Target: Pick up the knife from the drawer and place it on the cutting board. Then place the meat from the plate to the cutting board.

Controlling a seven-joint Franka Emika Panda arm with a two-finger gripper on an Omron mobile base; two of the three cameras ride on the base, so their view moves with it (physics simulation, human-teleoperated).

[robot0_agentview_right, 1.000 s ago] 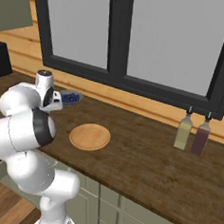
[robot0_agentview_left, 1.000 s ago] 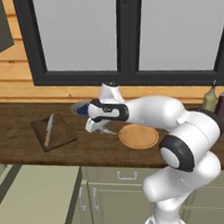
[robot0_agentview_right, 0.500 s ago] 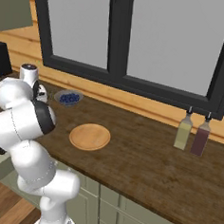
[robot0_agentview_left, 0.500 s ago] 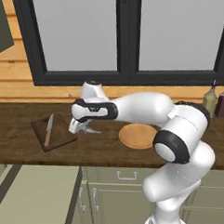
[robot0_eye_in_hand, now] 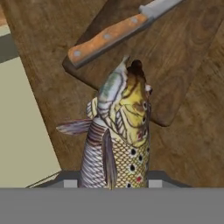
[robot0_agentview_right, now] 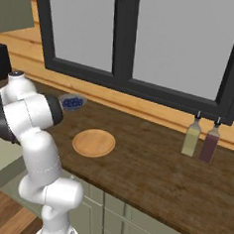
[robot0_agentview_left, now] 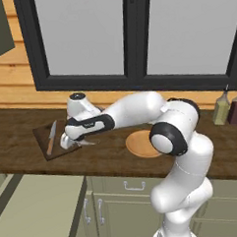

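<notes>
Now, in the left base view, the cutting board (robot0_agentview_left: 55, 140) lies at the left middle of the frame on the dark wooden counter (robot0_agentview_left: 108, 158), close to the counter's front edge, with the knife (robot0_agentview_left: 51, 138) lying along it, handle toward the front. The gripper (robot0_agentview_left: 75, 141) hangs low over the board's right end with something pale and pointed sticking out beneath it toward the right. Right of centre the round plate (robot0_agentview_left: 140, 144) sits bare on the counter, well apart from the board, with bare counter between the two; two bottles (robot0_agentview_left: 228, 108) stand at the far right against the wall. In the right base view, the plate (robot0_agentview_right: 93, 143) shows left of centre with nothing on it, a small bowl of blue berries (robot0_agentview_right: 72, 102) sits near it toward the upper left, and the bottles (robot0_agentview_right: 201, 141) stand at the right, with broad bare counter between plate and bottles. In the hand view, the meat (robot0_eye_in_hand: 120, 140), a scaled and spotted fish, rises from the bottom centre of the frame, clamped between the jaws at its lower end, its head reaching just over the near corner of the cutting board (robot0_eye_in_hand: 183, 52). The knife (robot0_eye_in_hand: 118, 33) lies across the top of the frame on the board, its wooden handle ending right at the board's left corner. A pale flat surface (robot0_eye_in_hand: 22, 135) runs down the left side, beyond the counter edge.
</notes>
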